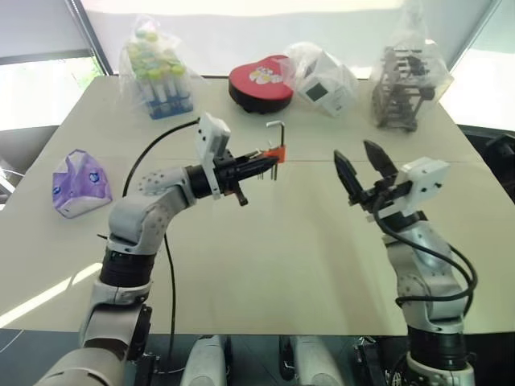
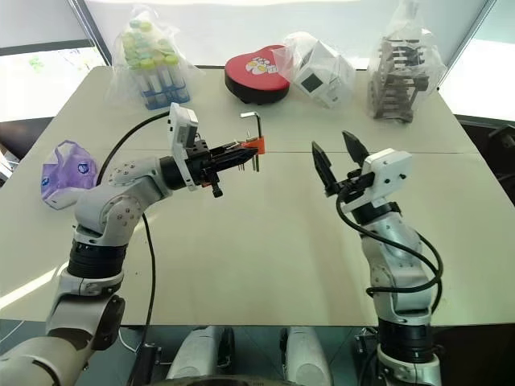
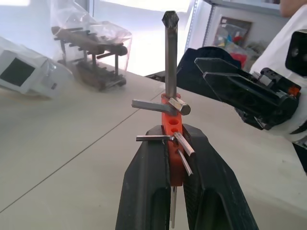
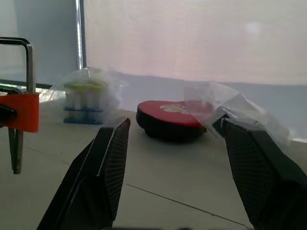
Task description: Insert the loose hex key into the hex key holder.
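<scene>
The hex key holder (image 1: 276, 153) is clamped in the closed fingers of the left gripper (image 1: 259, 165), above the bench (image 1: 265, 265). The loose hex key (image 1: 278, 135) is seated upright in the holder. The right gripper (image 1: 359, 167) is held beside the holder, fingers spread and empty. A shallow seating may allow the key to drop out if the holder is tilted.

Hex key holder (image 3: 173, 143): matt orange-red plastic. Loose hex key (image 3: 171, 57): smooth grey metal, dull sheen. Bench (image 1: 282, 241): matt beige surface. Heart-shaped box (image 1: 260, 82): glossy red. Bags (image 1: 406, 76): clear crinkled plastic.
</scene>
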Controlling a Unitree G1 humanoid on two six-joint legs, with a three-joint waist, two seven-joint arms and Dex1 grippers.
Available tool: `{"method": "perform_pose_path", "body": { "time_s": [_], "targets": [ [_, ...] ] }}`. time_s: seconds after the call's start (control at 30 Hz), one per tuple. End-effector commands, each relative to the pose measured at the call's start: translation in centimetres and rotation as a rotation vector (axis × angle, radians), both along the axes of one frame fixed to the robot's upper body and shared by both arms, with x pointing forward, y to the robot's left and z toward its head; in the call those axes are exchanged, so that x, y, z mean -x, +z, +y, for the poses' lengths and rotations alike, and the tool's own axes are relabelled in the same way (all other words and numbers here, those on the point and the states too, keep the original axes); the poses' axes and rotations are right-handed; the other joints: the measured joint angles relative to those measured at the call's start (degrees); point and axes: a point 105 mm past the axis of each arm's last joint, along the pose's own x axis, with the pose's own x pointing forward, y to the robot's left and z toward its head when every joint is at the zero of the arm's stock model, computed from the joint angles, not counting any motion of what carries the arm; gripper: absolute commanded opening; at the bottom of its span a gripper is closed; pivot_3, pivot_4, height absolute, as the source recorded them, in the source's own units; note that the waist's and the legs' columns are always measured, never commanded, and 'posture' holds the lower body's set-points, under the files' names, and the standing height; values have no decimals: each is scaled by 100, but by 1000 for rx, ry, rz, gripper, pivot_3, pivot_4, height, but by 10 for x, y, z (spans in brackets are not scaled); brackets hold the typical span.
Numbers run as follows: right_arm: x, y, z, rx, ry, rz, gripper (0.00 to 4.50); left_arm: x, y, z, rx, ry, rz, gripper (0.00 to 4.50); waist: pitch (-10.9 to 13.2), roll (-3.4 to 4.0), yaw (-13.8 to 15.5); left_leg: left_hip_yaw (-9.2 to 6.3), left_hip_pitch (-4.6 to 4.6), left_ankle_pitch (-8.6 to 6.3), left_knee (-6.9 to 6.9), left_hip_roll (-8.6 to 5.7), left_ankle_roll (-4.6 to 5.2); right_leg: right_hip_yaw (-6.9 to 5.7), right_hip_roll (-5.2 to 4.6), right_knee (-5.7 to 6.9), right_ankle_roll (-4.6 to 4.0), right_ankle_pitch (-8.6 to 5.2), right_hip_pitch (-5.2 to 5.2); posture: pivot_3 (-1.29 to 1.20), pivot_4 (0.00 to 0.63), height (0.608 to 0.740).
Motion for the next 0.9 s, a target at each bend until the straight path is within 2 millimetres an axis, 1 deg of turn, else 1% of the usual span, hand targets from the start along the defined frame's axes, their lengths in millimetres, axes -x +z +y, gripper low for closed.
{"method": "perform_pose_path", "body": {
  "time_s": [0.03,0.1,0.17,0.23,0.27,0.3,0.4,0.5,0.53,0.57,0.6,0.67,0.7,0.73,0.77,0.8,0.83,0.87,0.9],
  "targets": [
    [5,14,-8,6,-14,-58,3115,7,2,-8,44,-38,-2,0,0,0,9,0,0,0,0,0,0,0,0,0,0,0,0,0,150,740],
    [4,15,-9,11,-17,-60,3115,6,-7,-11,82,-44,75,0,0,0,12,0,-1,0,1,-1,0,0,-1,-2,0,0,1,0,150,740],
    [4,16,-10,18,-17,-62,3115,13,-22,-19,62,-84,131,0,0,0,12,0,-2,0,1,-1,0,1,-1,-2,0,0,1,0,150,740],
    [3,18,-9,27,-15,-66,3115,24,-30,-25,-23,-121,55,0,0,0,11,0,-2,0,1,-1,0,1,-1,-2,0,0,1,0,150,740],
    [2,19,-10,29,-18,-70,3115,27,-28,-26,-44,-124,11,0,0,0,9,0,-2,0,1,-1,0,0,-1,-2,0,0,1,0,150,740],
    [2,19,-11,29,-21,-72,3115,25,-25,-25,-49,-107,-30,0,0,0,11,0,-2,0,1,-1,0,0,-1,-1,0,0,0,0,150,740],
    [0,20,-10,27,-21,-74,3115,12,-21,-21,-78,-29,-133,0,0,0,18,0,-3,0,2,-1,0,0,-1,-1,-1,0,0,0,150,740],
    [0,19,-5,28,-11,-73,3115,11,-22,-20,-103,-24,-177,0,-1,1,24,0,-3,0,2,-2,1,0,-1,-3,-1,0,0,0,150,740],
    [-1,19,-5,29,-9,-73,3115,12,-25,-20,-133,-30,-209,0,-1,1,22,1,-3,0,2,-2,1,0,-1,-4,-1,0,0,0,150,740],
    [-1,19,-4,29,-9,-73,3115,14,-29,-21,-151,-38,-215,0,-1,1,22,1,-4,0,2,-2,1,0,-1,-4,-1,0,0,0,150,740],
    [-1,19,-4,29,-9,-73,3115,15,-30,-21,-128,-44,-191,0,-1,2,21,1,-4,0,2,-2,1,0,-1,-5,-1,0,0,0,150,740],
    [-3,19,-5,31,-9,-74,3115,17,-33,-22,-136,-57,-194,0,-1,1,19,1,-4,0,2,-1,1,0,-1,-4,-1,0,0,0,150,740],
    [-3,19,-4,32,-9,-75,3115,17,-34,-21,-140,-51,-213,0,-1,1,19,1,-5,0,2,-1,1,0,-1,-4,-1,0,0,0,150,740],
    [-4,19,-4,32,-9,-76,3115,17,-33,-20,-181,-36,-280,0,-1,1,21,1,-4,0,2,-1,1,0,-1,-4,-1,0,0,0,150,740],
    [-4,19,-4,37,-7,-78,3115,15,-25,-20,-104,-25,-229,0,-1,1,20,0,-4,0,2,-1,1,0,-1,-3,-1,0,0,0,150,740],
    [-5,20,-4,38,-5,-79,3115,11,-24,-18,-68,-4,-189,0,-1,2,21,0,-4,0,2,-1,1,0,-1,-3,-1,0,0,0,150,740],
    [-5,20,-3,35,0,-79,3115,10,-34,-16,-120,-2,-198,0,-1,2,24,1,-4,0,2,-1,1,0,-1,-3,-1,0,1,0,150,740],
    [-5,20,-1,37,11,-77,3115,12,-39,-15,-126,-15,-183,0,-1,2,19,0,-4,0,2,-1,1,0,-2,-3,-1,0,1,0,150,740],
    [-4,22,7,29,51,-74,3115,16,-39,-18,-129,-34,-184,0,-1,2,16,1,-3,0,2,-1,2,0,-2,-4,0,0,1,0,150,740]
  ]
}}
